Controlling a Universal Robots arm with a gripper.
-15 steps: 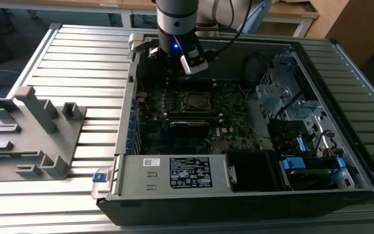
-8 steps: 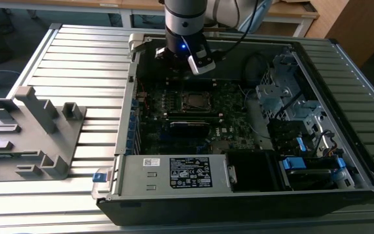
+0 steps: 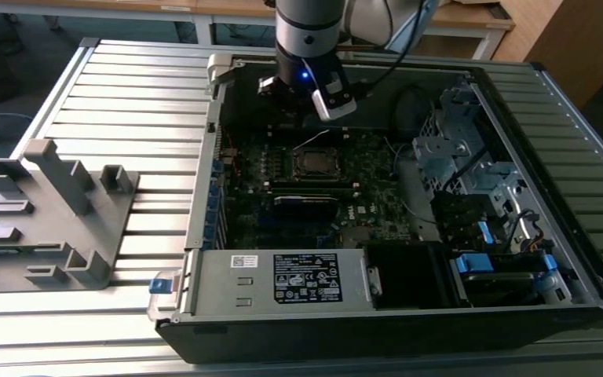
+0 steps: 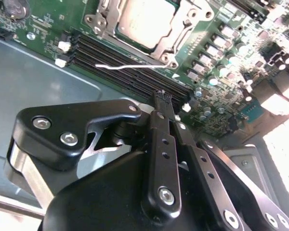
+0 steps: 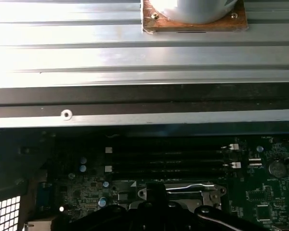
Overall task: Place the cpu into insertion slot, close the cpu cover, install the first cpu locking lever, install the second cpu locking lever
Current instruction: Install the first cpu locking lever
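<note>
– Gripper links sit closest to the lens in the second wrist view. How are the fingers?

– Drawn right together, tip against tip, and I see nothing pinched between them. It hangs above the motherboard, touching nothing, with the memory slots between it and the socket.

– Where is the cpu?

– Lying flat in the insertion slot, silver top up, in the middle of the board inside the open computer case. So step 1 of 4 looks done.

– And the cpu cover?

– Its metal frame appears to lie down around the chip's top, so I judge step 2 done too. From this angle I cannot swear it sits fully flat.

– Levers?

– That is what seems left. 1 thin pale rod crosses above the memory slots beside the socket. I take it for a locking lever standing free of its hook. In the exterior view a fine light line rises at the socket's far edge, likely the same rod. Whether the other lever is latched I cannot tell.

– So about halfway?

– By my reading, yes: 2 steps done and 2 lever steps open, with the gripper nearest the loose rod.
</note>
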